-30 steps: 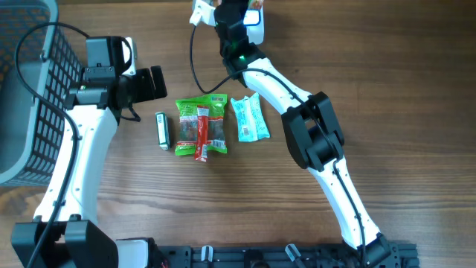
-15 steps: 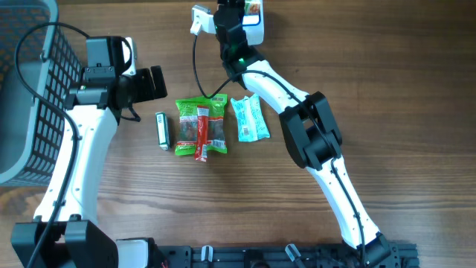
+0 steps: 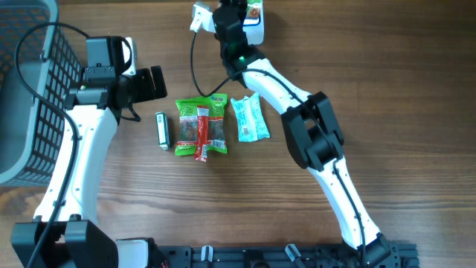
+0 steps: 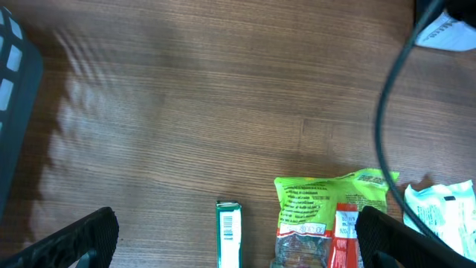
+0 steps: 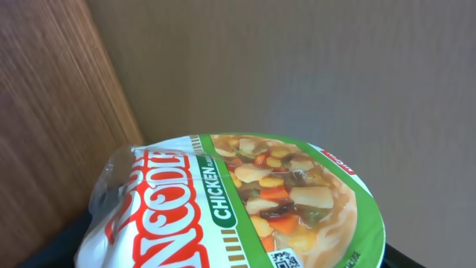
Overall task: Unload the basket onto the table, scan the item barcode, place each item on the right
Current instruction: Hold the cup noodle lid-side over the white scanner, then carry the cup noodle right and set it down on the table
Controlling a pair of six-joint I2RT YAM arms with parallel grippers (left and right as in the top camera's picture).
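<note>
On the far left we see the dark basket [image 3: 30, 74]. Next to it is our left gripper [image 3: 147, 84], with its jaws spread wide and nothing in them. Just past it lie a thin green stick pack [image 3: 161, 130], a green bag [image 3: 201, 112] with a red stick [image 3: 201, 138] on top, and a light blue packet [image 3: 249, 117]. Up at the far edge of the table [image 3: 387, 89] sits what we think is the white scanner [image 3: 199, 16]. Near it, our right gripper [image 3: 244, 13] holds the noodle cup [image 5: 245, 201], with its jaws partly apart around it. We think a few things could go wrong. We cannot see any striped barcode, only a small square code [image 5: 286, 260] on the lid [image 5: 297, 186], so the scanner may read nothing if the wrong side faces it. The cup is round and smooth, so it could turn or slip in the jaws. A black cord hangs from our right arm and could catch on something. The cup is also by the table's far edge, so a drop might send it off. The cup is tipped, with its lid turned up toward the right wrist camera. The big red letters climb from low left to the right. It is round across, so its only long line runs from bottom to lid.
</note>
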